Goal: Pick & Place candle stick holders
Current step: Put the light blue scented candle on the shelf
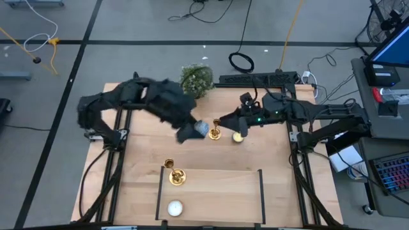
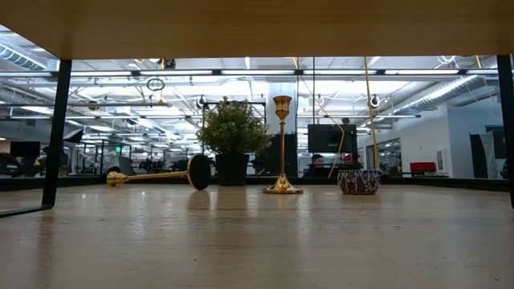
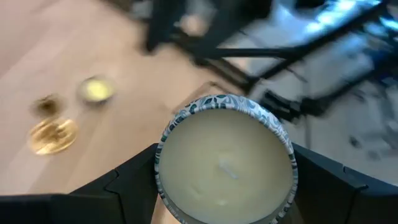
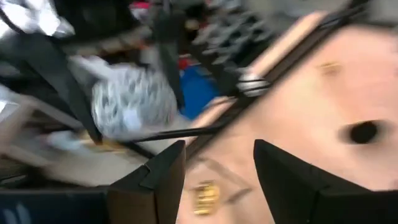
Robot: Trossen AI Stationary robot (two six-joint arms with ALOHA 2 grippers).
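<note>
Now closing in on the pick: right gripper (image 4: 217, 149) reaching high above the table toward the candle in the left gripper, fingers parted a moderate way with nothing between them yet, the upright candle stick holder well below the tips. Standing between a pale tealight (image 1: 238, 137) and the left gripper (image 3: 225, 186), that holder, so not much room. Left fingers spread wide around a patterned tin candle (image 3: 224, 143), which fills the gap; plainly lifted, not just bracketed. Standing upright nearer the front edge, a second candle stick holder (image 2: 152, 177), untouched. Next up, probably: bringing the right fingers to the candle in the left gripper to take it over. Brands, labels, lettering: none readable anywhere, only the tin's leafy pattern.
</note>
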